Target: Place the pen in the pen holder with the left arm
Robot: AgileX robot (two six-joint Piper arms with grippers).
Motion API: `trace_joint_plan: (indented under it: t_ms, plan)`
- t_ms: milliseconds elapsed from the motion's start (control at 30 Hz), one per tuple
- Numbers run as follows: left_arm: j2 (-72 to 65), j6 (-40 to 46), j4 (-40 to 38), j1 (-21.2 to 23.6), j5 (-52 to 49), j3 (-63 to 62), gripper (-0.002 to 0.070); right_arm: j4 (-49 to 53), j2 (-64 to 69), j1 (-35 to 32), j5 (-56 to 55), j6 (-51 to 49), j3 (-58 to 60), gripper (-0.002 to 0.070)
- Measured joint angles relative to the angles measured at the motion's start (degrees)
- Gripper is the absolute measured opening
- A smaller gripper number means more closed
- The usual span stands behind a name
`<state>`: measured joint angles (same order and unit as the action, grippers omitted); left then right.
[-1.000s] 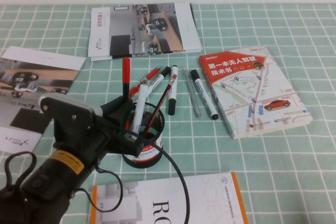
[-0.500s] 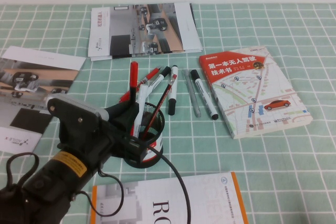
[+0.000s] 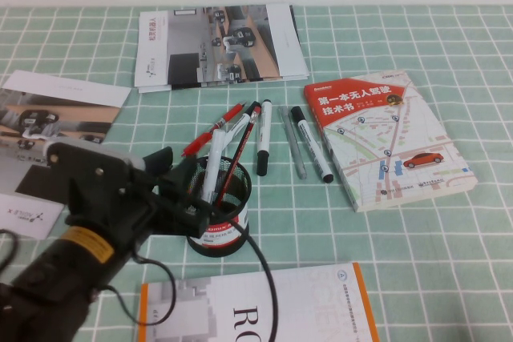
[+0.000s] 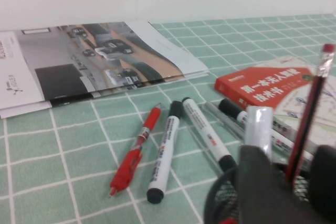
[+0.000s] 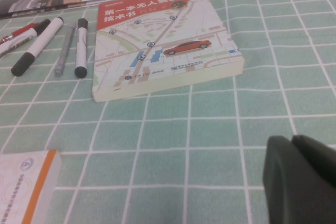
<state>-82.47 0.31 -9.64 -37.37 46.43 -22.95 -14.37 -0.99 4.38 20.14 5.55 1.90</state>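
The black mesh pen holder (image 3: 230, 227) stands near the table's middle, also low in the left wrist view (image 4: 219, 199). A slim pen (image 3: 244, 143) with a black barrel and a red end leans inside it beside a white marker (image 3: 213, 158); the wrist view shows the same pen (image 4: 310, 108) rising out of the cup. My left gripper (image 3: 192, 194) sits against the holder's near left rim, open, its fingers (image 4: 262, 182) straddling the rim and gripping nothing. My right gripper (image 5: 294, 148) hovers shut over bare cloth, outside the high view.
Beyond the holder lie an all-red pen (image 3: 210, 132), three white markers (image 3: 263, 138) (image 3: 311, 143) and a grey pen (image 3: 293, 143). A red-covered book (image 3: 385, 138) lies to the right, brochures (image 3: 216, 42) (image 3: 48, 118) at the back and left, another book (image 3: 256, 310) at the front.
The red-capped pen that stood upright in my left gripper no longer shows above it. The gripper's jaws have widened and it has shifted left and slightly up beside the holder.
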Motion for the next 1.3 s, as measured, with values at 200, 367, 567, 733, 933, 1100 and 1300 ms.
trace_joint_plan:
  t_ms: [200, 367, 567, 733, 933, 1100, 1300]
  plan:
    - [11.37, 1.74, 1.3, 0.0, -13.46, 0.0, 0.0021, 0.0, 0.0, 0.0, 0.0, 0.0, 0.0, -0.002]
    - [23.12, 1.36, 3.81, 0.0, -25.38, 0.0, 0.0002, 0.0, 0.0, 0.0, 0.0, 0.0, 0.0, -0.002]
    - [35.16, 0.8, 4.23, 0.0, -35.24, 0.0, 0.0, 0.0, 0.0, 0.0, 0.0, 0.0, 0.0, -0.002]
    - [38.91, 0.8, 4.35, 0.0, -37.4, 0.0, 0.0, 0.0, 0.0, 0.0, 0.0, 0.0, 0.0, -0.002]
    - [38.75, 0.64, 4.43, 0.0, -38.72, 0.0, 0.0, 0.0, 0.0, 0.0, 0.0, 0.0, 0.0, -0.002]
    - [38.75, 0.53, 4.43, 0.0, -38.85, 0.0, 0.0, 0.0, 0.0, 0.0, 0.0, 0.0, 0.0, -0.002]
    - [39.57, 5.97, 3.71, 0.42, -38.68, 0.63, 0.0, 0.0, 0.0, 0.0, 0.0, 0.0, 0.0, -0.002]
